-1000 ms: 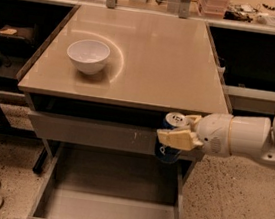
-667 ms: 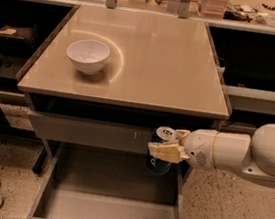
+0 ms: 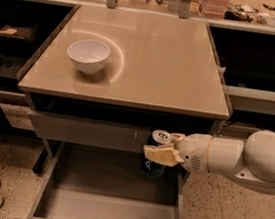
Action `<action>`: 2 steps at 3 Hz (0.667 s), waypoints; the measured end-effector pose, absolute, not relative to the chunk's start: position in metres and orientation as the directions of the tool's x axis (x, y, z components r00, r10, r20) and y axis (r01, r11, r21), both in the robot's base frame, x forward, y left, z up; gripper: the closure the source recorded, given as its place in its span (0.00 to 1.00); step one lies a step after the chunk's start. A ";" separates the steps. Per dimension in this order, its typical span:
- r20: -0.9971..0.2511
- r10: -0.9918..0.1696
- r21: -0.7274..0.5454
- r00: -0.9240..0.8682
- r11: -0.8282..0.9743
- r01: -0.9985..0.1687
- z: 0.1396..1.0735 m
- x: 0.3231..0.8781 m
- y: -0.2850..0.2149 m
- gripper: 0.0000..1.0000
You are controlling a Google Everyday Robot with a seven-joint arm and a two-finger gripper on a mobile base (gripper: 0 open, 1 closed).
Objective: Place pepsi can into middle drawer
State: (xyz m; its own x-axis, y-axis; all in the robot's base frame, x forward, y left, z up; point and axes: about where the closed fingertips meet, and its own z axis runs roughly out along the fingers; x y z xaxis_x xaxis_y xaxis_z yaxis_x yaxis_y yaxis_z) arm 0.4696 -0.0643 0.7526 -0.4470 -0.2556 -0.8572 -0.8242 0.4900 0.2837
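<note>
Lowered and leftward since 1 second ago, my pincer point(image 3: 159, 154) grips the pepsi can point(image 3: 152, 170) upright between its 2 fingers. Directly beneath my pincer lies the open middle drawer point(image 3: 109, 211); I judge only further descent and release remain.

The pepsi can point(image 3: 153, 168) is a small dark-blue can with a silver top. It stands upright, clamped at mid-height by the claw point(image 3: 159, 153), which reaches in from the right. The can hangs over the rear right part of the middle drawer point(image 3: 109, 209). That drawer is pulled fully open, wide and shallow, with a plain grey floor and thin side walls.
</note>
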 end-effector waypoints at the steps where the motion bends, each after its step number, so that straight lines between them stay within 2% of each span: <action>1: -0.864 -0.219 0.306 -0.454 0.487 -0.818 0.739 0.467 -0.056 1.00; 2: -0.881 -0.151 0.323 -0.448 0.501 -0.803 0.704 0.475 -0.034 1.00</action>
State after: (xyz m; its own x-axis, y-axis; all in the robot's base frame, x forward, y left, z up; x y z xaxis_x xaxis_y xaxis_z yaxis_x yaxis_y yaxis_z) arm 0.4752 -0.0336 0.7045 -0.4484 -0.1513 -0.8809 -0.8033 0.5006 0.3228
